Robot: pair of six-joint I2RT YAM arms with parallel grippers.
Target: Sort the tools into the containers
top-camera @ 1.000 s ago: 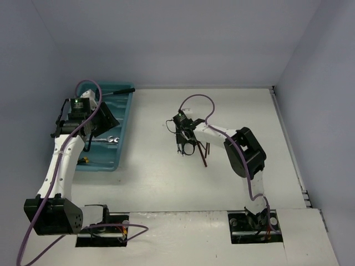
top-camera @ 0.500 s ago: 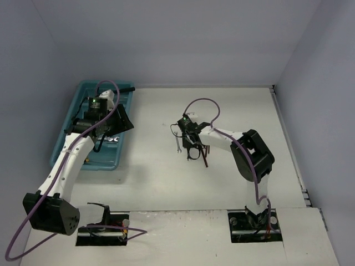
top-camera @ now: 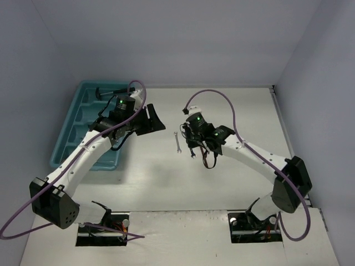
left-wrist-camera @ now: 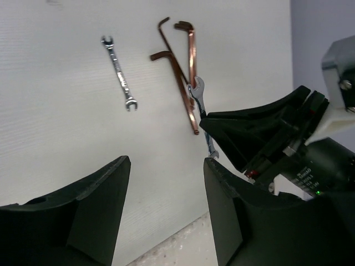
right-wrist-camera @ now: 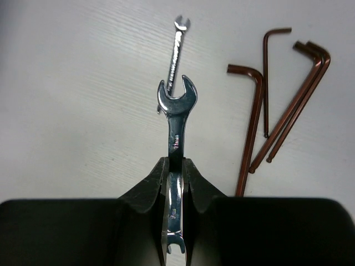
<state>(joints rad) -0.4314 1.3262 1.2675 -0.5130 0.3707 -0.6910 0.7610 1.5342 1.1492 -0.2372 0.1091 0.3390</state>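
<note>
Right gripper [right-wrist-camera: 176, 164] clamps a wrench [right-wrist-camera: 176, 100] at mid-frame of the top view, shank pointing straight out. The tray [top-camera: 71, 133] lies upper left, nearer the left gripper [left-wrist-camera: 166, 163], whose jaws stand apart.

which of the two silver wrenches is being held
The broader-headed wrench, shut in the right gripper; the slimmer wrench lies free on the table beyond it.

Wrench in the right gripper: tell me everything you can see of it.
The held wrench is small, shiny silver metal and double open-ended, with a stamped mark on its flat shank. The right gripper is shut on the shank, its black fingers pinching it from both sides. One open head sticks out well past the fingertips. The other head shows between the fingers, nearer the wrist.
</note>
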